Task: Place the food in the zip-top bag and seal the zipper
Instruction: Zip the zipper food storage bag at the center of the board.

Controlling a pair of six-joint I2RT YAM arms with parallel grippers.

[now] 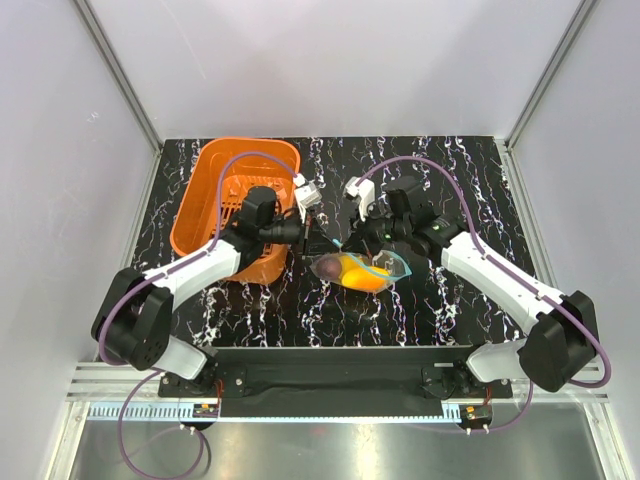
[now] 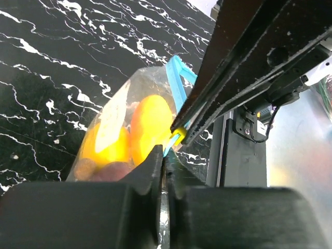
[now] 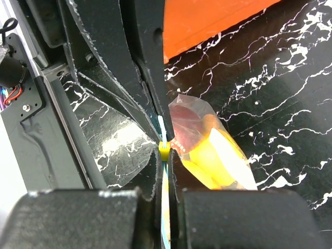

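Observation:
The clear zip-top bag (image 1: 362,271) hangs between my two grippers near the table's middle. It holds the food: yellow-orange pieces (image 2: 148,124) and a dark reddish-purple piece (image 3: 184,122). My left gripper (image 2: 165,155) is shut on the light-blue zipper (image 2: 177,85) at its end. My right gripper (image 3: 165,155) is shut on the small yellow slider of the same zipper strip. The two grippers' tips almost touch, left gripper (image 1: 325,246) and right gripper (image 1: 350,247). The bag also shows in the left wrist view (image 2: 111,119) and the right wrist view (image 3: 228,166).
An orange slotted basket (image 1: 215,190) stands at the back left, close behind my left arm; its wall shows in the right wrist view (image 3: 207,21). The black marbled tabletop (image 1: 450,300) lies under the bag.

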